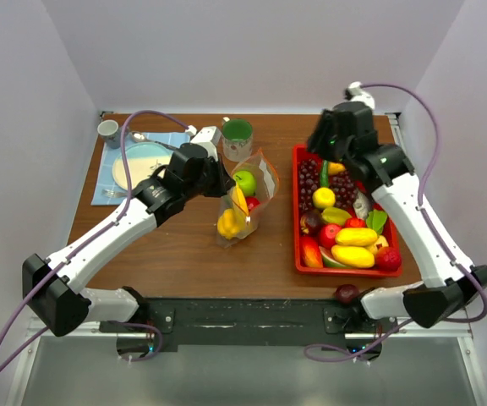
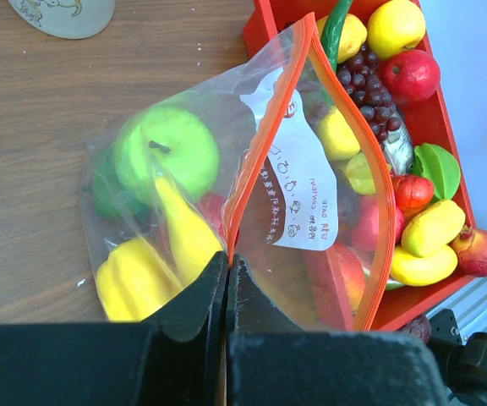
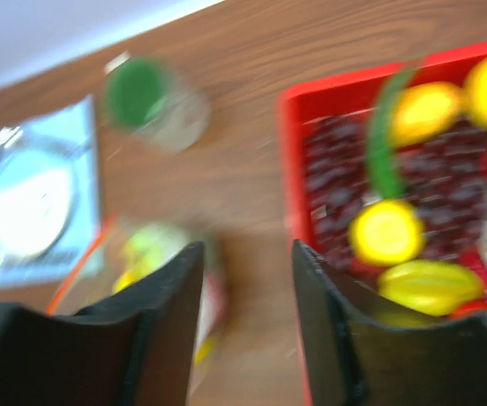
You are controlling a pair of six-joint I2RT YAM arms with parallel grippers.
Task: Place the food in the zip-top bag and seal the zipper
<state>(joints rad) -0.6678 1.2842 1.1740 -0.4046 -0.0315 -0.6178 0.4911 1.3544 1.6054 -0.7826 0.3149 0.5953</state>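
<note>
Squarely within left tool (image 2: 227, 269), zipper (image 2: 237, 199).

On the bench (image 1: 184, 254), the zip-top bag (image 2: 184, 169) stands at the tips of the left tool (image 2: 228, 258), its zipper (image 2: 313, 34) pinched between them and food (image 2: 166, 152) inside. Beyond the bag from that tool lies the tray (image 2: 265, 30), holding more food. A cup (image 2: 62, 13) stands ahead of the tool, to its left. A plate (image 1: 138, 165) on a mat (image 1: 108, 190) lies on the tool's side away from the bag. The right tool (image 3: 245, 249) hangs over the tray's far end.
</note>
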